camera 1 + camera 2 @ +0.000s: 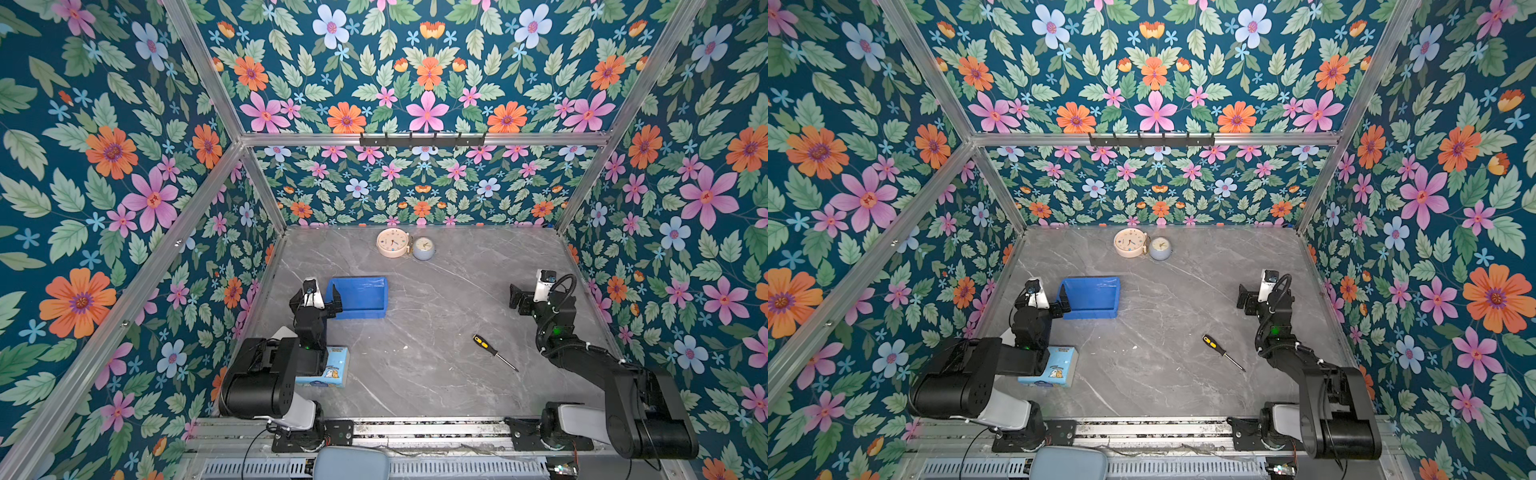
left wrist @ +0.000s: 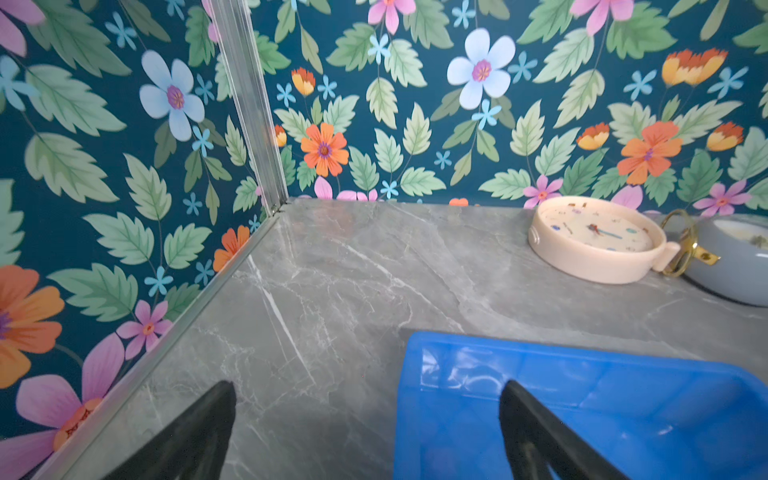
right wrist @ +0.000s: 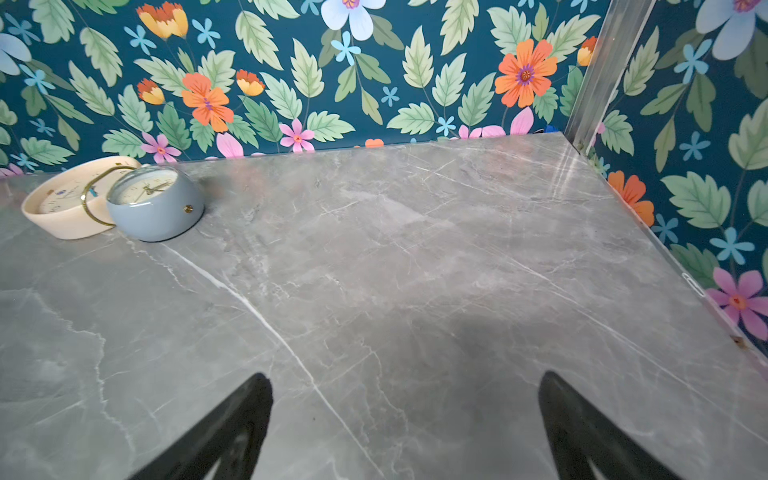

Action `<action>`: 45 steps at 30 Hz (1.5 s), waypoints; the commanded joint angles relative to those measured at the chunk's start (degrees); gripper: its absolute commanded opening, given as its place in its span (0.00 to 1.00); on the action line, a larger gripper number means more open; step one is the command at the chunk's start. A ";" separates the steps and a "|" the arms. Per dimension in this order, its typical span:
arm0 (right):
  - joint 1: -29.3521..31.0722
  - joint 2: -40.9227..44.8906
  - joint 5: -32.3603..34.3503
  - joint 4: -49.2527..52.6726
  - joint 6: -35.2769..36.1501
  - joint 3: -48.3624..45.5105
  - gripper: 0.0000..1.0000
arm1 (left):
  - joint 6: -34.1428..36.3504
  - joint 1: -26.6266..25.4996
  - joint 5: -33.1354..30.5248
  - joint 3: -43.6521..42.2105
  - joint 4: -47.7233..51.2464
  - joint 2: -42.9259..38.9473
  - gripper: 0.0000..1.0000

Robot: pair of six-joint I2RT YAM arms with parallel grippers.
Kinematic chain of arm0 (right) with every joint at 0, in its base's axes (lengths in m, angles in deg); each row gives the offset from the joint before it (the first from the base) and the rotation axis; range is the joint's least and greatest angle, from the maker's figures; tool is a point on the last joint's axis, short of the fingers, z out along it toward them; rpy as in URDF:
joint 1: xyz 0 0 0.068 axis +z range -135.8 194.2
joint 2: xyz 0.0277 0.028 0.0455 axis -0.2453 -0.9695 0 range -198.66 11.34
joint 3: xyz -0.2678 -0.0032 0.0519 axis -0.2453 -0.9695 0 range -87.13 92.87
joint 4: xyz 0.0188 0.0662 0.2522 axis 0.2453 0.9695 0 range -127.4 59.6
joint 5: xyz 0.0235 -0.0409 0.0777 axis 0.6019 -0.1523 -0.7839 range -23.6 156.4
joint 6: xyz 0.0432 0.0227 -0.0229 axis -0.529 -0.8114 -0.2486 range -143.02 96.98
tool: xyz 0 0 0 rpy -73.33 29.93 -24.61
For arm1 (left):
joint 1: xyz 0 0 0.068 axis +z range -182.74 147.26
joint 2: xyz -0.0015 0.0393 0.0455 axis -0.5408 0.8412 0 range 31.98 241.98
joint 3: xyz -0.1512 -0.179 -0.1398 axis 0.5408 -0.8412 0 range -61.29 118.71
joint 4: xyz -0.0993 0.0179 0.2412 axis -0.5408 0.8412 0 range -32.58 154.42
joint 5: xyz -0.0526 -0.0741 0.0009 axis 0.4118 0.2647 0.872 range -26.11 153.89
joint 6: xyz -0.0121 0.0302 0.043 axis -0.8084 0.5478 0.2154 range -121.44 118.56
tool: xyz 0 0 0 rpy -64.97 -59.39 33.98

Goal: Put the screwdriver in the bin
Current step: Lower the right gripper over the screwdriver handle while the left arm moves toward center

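Note:
The screwdriver (image 1: 492, 351) (image 1: 1222, 351) lies flat on the grey marble table toward the front right, its black-and-yellow handle pointing to the far left. The blue bin (image 1: 361, 299) (image 1: 1094, 297) (image 2: 623, 415) stands empty at middle left. My left gripper (image 1: 316, 296) (image 2: 368, 390) hangs open at the bin's left end, one finger above the bin and the other above bare table. My right gripper (image 1: 536, 293) (image 3: 405, 386) is open over bare table, farther back and to the right of the screwdriver, holding nothing. Neither wrist view shows the screwdriver.
A cream clock (image 1: 392, 243) and a grey-blue clock (image 1: 423, 248) lie side by side near the back wall. A light-blue tissue pack (image 1: 332, 370) sits under the left arm at the front left. Floral walls close in the table on three sides.

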 commanded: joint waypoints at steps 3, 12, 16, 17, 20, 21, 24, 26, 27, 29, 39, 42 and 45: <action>0.09 6.71 -3.16 13.04 2.98 2.88 0.99 | 1.85 -1.15 0.04 0.10 5.53 -7.39 1.00; 0.22 17.90 -7.47 27.58 4.59 6.21 0.99 | 7.13 -7.31 3.25 3.45 18.95 -19.13 1.00; 1.36 21.57 -9.59 34.22 6.14 7.98 0.99 | 10.69 -12.54 5.70 5.04 25.02 -22.86 1.00; 1.83 22.24 -9.91 35.75 6.57 8.45 0.99 | 11.47 -14.04 6.38 5.29 26.27 -23.68 1.00; 3.91 23.71 -9.85 41.18 8.42 10.46 0.99 | 12.62 -17.60 9.52 5.90 29.78 -25.89 1.00; 4.97 23.84 -9.61 42.86 9.16 11.10 0.99 | 12.76 -18.66 11.06 5.90 30.64 -26.67 1.00; 8.21 23.94 -9.30 46.93 10.85 12.92 0.99 | 12.68 -20.93 17.86 5.94 32.42 -28.13 1.00; 10.64 23.60 -9.22 49.73 11.40 13.96 0.99 | 13.09 -22.47 23.64 5.73 33.71 -29.09 1.00; 11.93 23.30 -9.05 51.13 11.65 14.57 0.99 | 13.07 -23.52 24.92 5.58 34.26 -29.37 1.00; 14.20 22.60 -8.64 54.05 12.46 15.82 0.99 | 13.68 -25.81 26.25 5.33 35.60 -29.90 1.00; 24.46 16.24 -2.18 64.34 14.27 20.07 0.99 | 17.64 -35.97 29.04 4.86 40.63 -29.51 1.00; 25.98 13.70 -1.82 66.35 14.34 20.59 0.99 | 17.90 -38.26 30.85 5.20 41.59 -27.72 1.00; 26.90 10.71 -1.77 68.50 15.68 21.23 0.99 | 19.28 -40.98 30.92 6.18 43.40 -25.40 1.00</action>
